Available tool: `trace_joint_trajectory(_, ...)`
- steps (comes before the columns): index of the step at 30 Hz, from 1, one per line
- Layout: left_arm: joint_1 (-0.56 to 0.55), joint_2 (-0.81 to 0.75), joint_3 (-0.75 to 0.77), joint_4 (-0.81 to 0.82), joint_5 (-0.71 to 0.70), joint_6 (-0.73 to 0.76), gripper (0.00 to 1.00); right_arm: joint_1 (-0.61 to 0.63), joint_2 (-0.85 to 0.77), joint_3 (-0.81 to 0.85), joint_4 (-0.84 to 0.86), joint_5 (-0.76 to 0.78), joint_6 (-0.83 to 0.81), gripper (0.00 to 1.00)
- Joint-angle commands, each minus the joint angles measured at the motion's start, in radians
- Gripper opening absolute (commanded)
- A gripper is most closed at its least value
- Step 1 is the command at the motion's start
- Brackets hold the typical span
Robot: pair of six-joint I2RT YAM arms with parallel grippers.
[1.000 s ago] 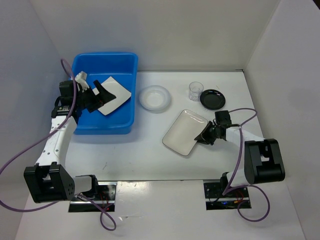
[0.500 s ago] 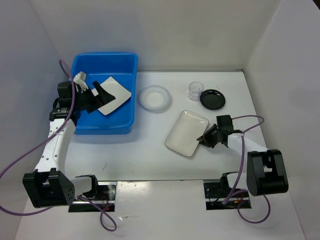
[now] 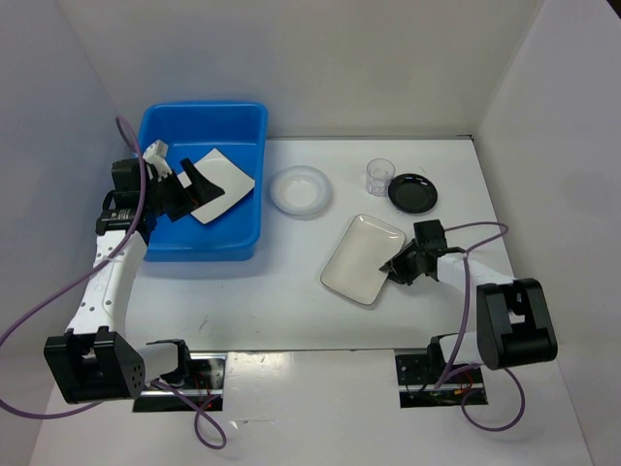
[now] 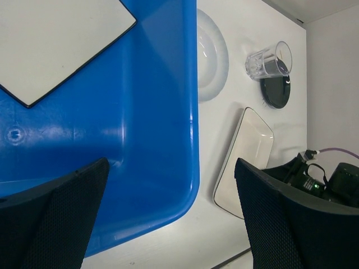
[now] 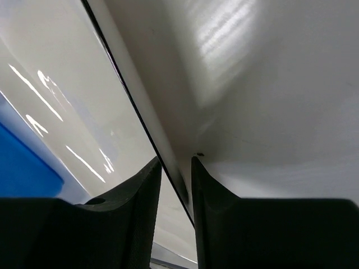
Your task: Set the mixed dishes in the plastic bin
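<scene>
Tray (image 3: 361, 258) at center right: rim between right gripper's part-open fingers, for lifting. Left gripper (image 4: 171, 162) splayed over bin (image 3: 194, 254), 1 plate (image 3: 221, 180) inside.

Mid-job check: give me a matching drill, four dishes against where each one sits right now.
1. large squarish white plate with dark edge
2. round white shallow dish
3. small clear cup
4. white rectangular tray

A. on the table, just right of the blue plastic bin
B. rim between the jaws of the right gripper
C. inside the bin
D. next to the round black bowl

Pairs: 1-C, 2-A, 3-D, 4-B
</scene>
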Motion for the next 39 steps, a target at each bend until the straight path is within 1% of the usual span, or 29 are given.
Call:
trace_joint_trajectory(1, -0.004, -0.015, 0.021, -0.003, 0.018, 0.024, 1.0, 0.023, 0.073, 0.074, -0.007, 0.049, -0.048, 0.34)
trace_joint_trajectory(3, -0.004, -0.024, 0.011, -0.003, 0.018, 0.033, 1.0, 0.023, 0.121, 0.093, -0.007, 0.049, -0.062, 0.34)
trace_joint_trajectory(5, -0.004, -0.024, 0.011, -0.003, 0.018, 0.034, 1.0, 0.023, 0.133, 0.117, -0.018, 0.049, -0.073, 0.34)
trace_joint_trajectory(6, -0.004, -0.024, 0.011, -0.003, 0.018, 0.034, 1.0, 0.023, 0.142, 0.117, -0.018, 0.049, -0.073, 0.32)
trace_joint_trajectory(7, -0.004, -0.024, 0.011, -0.003, 0.018, 0.034, 1.0, 0.023, 0.142, 0.117, -0.018, 0.049, -0.073, 0.25)
trace_joint_trajectory(8, -0.004, -0.024, 0.011, -0.003, 0.018, 0.034, 1.0, 0.023, 0.142, 0.117, -0.018, 0.059, -0.073, 0.12)
trace_joint_trajectory(9, -0.004, -0.024, 0.011, -0.003, 0.018, 0.034, 1.0, 0.023, 0.142, 0.117, -0.018, 0.07, -0.073, 0.04)
trace_joint_trajectory(10, -0.004, -0.024, 0.011, -0.003, 0.018, 0.034, 1.0, 0.023, 0.142, 0.117, -0.018, 0.07, -0.073, 0.0)
trace_joint_trajectory(13, -0.004, -0.024, 0.002, -0.003, 0.018, 0.034, 1.0, 0.023, 0.133, 0.117, -0.018, 0.07, -0.085, 0.0)
trace_joint_trajectory(17, -0.004, -0.024, 0.011, 0.006, 0.033, 0.034, 1.0, 0.023, 0.059, 0.126, -0.018, 0.07, -0.11, 0.0)
trace_joint_trajectory(20, -0.004, -0.004, 0.056, 0.019, 0.13, 0.09, 1.0, 0.023, -0.008, 0.166, -0.06, 0.05, -0.134, 0.0)
trace_joint_trajectory(21, -0.015, 0.005, 0.086, 0.02, 0.169, 0.099, 1.0, 0.023, -0.056, 0.175, -0.071, 0.05, -0.143, 0.0)
trace_joint_trajectory(22, -0.027, 0.005, 0.1, 0.035, 0.259, 0.1, 1.0, 0.023, -0.074, 0.186, -0.083, 0.05, -0.157, 0.0)
trace_joint_trajectory(23, -0.027, 0.016, 0.114, 0.061, 0.303, 0.112, 1.0, 0.023, -0.091, 0.209, -0.109, 0.04, -0.157, 0.0)
trace_joint_trajectory(26, -0.069, 0.044, 0.146, 0.111, 0.427, 0.112, 1.0, 0.023, -0.125, 0.218, -0.119, 0.013, -0.182, 0.0)
trace_joint_trajectory(27, -0.078, 0.062, 0.157, 0.128, 0.449, 0.101, 1.0, 0.023, -0.14, 0.218, -0.119, -0.009, -0.182, 0.0)
trace_joint_trajectory(28, -0.096, 0.073, 0.157, 0.147, 0.473, 0.101, 1.0, 0.023, -0.141, 0.218, -0.119, -0.02, -0.191, 0.0)
trace_joint_trajectory(29, -0.107, 0.083, 0.157, 0.189, 0.536, 0.092, 1.0, 0.023, -0.151, 0.218, -0.119, -0.03, -0.191, 0.0)
trace_joint_trajectory(31, -0.148, 0.122, 0.148, 0.228, 0.584, 0.072, 1.0, 0.023, -0.173, 0.218, -0.119, -0.063, -0.2, 0.0)
trace_joint_trajectory(32, -0.167, 0.136, 0.148, 0.237, 0.595, 0.072, 1.0, 0.023, -0.182, 0.218, -0.119, -0.072, -0.2, 0.0)
trace_joint_trajectory(34, -0.21, 0.177, 0.177, 0.218, 0.595, 0.128, 1.0, 0.023, -0.205, 0.218, -0.128, -0.102, -0.212, 0.0)
trace_joint_trajectory(35, -0.251, 0.191, 0.177, 0.208, 0.595, 0.142, 1.0, 0.023, -0.223, 0.232, -0.137, -0.102, -0.213, 0.0)
trace_joint_trajectory(39, -0.343, 0.263, 0.2, 0.194, 0.573, 0.208, 1.0, 0.023, -0.266, 0.284, -0.183, -0.158, -0.237, 0.0)
